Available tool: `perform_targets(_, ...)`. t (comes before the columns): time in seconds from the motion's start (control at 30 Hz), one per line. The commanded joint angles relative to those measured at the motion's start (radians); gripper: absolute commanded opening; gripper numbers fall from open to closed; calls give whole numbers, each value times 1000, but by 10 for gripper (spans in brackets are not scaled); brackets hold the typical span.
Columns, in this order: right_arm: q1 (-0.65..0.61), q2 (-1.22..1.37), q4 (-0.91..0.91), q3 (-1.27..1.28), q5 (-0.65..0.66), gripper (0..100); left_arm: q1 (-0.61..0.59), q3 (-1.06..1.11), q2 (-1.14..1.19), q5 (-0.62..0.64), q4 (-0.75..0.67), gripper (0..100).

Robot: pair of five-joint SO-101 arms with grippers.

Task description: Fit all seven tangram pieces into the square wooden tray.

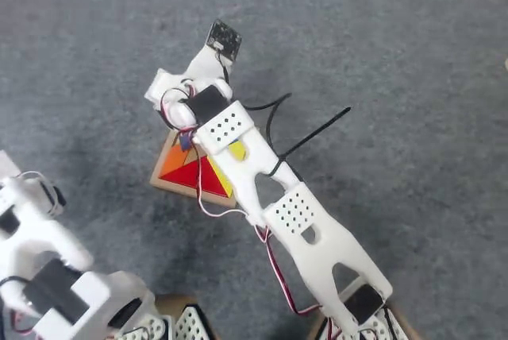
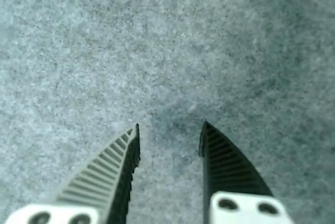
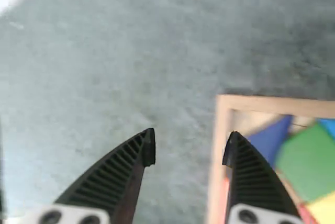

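Right gripper (image 3: 191, 145), ribbed jaws parted and empty. The plain rim of the square wooden tray (image 3: 222, 119) runs lengthwise between them, close to one. A smooth, flat blue piece (image 3: 269, 137) and green piece (image 3: 309, 161) lie beyond that jaw. Left gripper (image 2: 170, 130), jaws equally apart and empty, hangs over the grey felted bench (image 2: 167, 35). The right arm is judged nearer.

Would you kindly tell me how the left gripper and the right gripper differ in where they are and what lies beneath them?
The left gripper has bare grey carpet beneath it, whereas the right gripper straddles the rim of the wooden tray, one finger over the tray and the other over carpet. In the high view, the right arm stretches out to the tray, while the left arm sits folded near its base. Both grippers are open and hold nothing.
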Motion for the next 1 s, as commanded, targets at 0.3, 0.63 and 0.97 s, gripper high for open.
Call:
perform_targets(0.3,-62,13,160,-51,175,223,-5,-39,-46,-6,-20,182)
perform_targets(0.63,-90,102,76,-51,178,223,-5,-39,-41,-8,-20,182)
perform_targets(0.97,-88,85,130,-52,252,222,-5,-31,-40,-8,-51,182)
